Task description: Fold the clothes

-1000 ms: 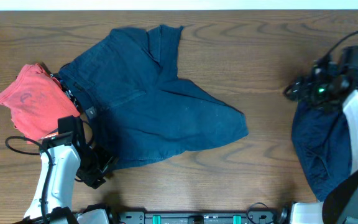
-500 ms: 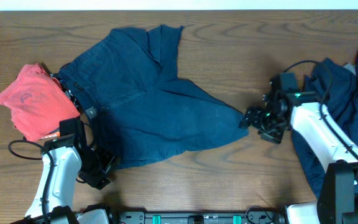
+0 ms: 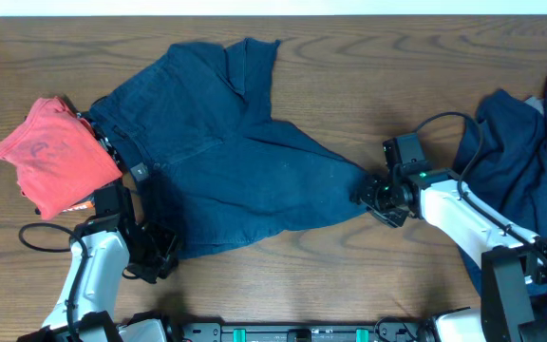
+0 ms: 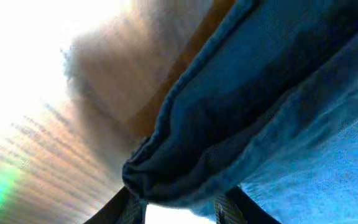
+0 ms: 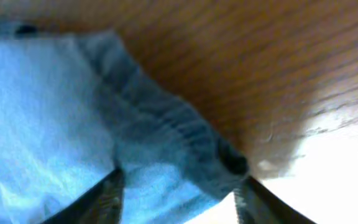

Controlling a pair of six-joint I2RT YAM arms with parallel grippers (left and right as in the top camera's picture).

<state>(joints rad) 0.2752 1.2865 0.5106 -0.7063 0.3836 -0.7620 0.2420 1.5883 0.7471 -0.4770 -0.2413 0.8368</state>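
Shorts (image 3: 235,161) on wooden table (image 3: 397,76), right claw (image 3: 367,195) parted at hem, left claw (image 3: 160,256) unclear

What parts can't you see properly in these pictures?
- Navy garment: overhead, cut by the right edge, partly under the right arm.
- Left gripper grip on shorts: left wrist, fingers cut off at the bottom edge.
- Right gripper grip: right wrist, blurred, same cutoff.
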